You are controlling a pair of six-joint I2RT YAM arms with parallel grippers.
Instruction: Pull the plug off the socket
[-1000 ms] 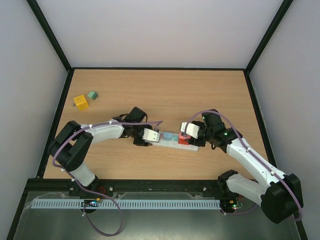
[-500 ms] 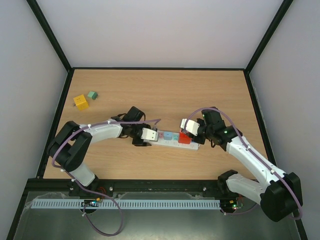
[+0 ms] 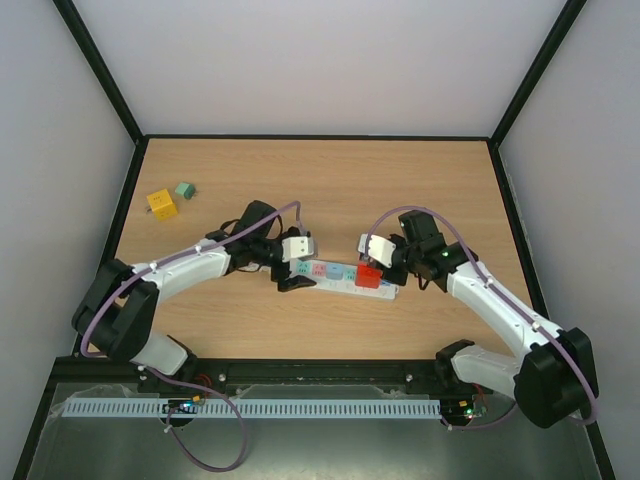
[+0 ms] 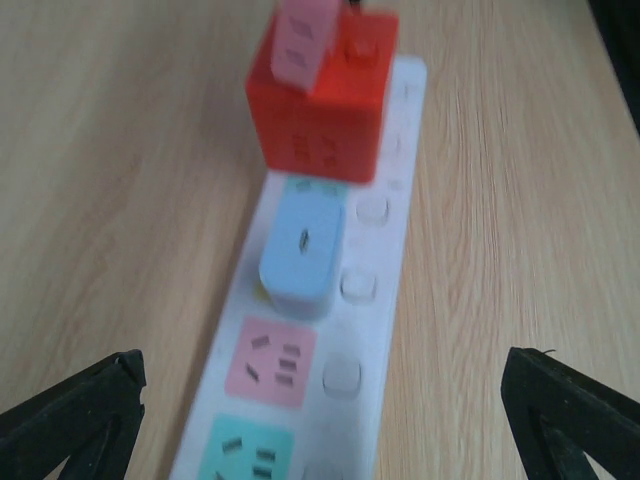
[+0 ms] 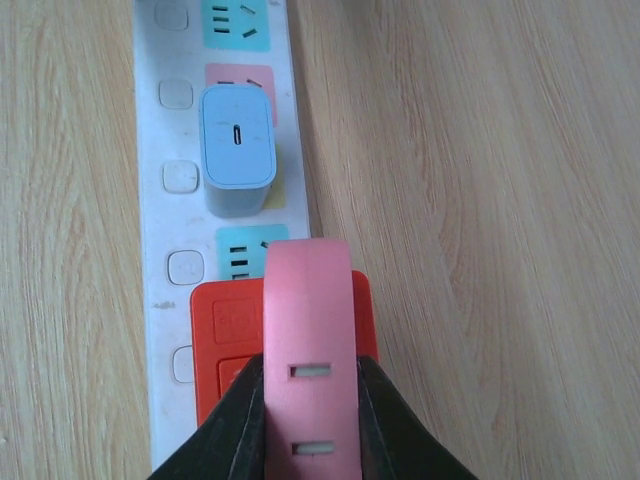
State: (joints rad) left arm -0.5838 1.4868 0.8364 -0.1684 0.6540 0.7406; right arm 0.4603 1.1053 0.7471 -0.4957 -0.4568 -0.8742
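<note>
Two grippers flank the long white rectangular power strip with pastel outlet faces. It lies flat near the middle of the wooden table, running left to right between them.

Right gripper: the jaws are clamped tight on a flat pink plug with two slots. This plug stands over a red cube-shaped adapter seated at the strip's right end. Whether the plug is seated in the cube or already clear of it cannot be told, though the left wrist view shows it slightly tilted. A pale blue rounded charger occupies an outlet just beside the cube.

Left gripper: the jaws are spread as wide as they go and hold nothing. Its fingers stand either side of the strip's left end, apart from it.

Step in hand: the grasp appears made and the extraction itself comes next. The pull calls for a straight draw away from the strip's face, along the pins rather than sideways. Because the strip is unbraced, it may rise with the plug, so the left jaws would need to close on it or press it down first.
</note>
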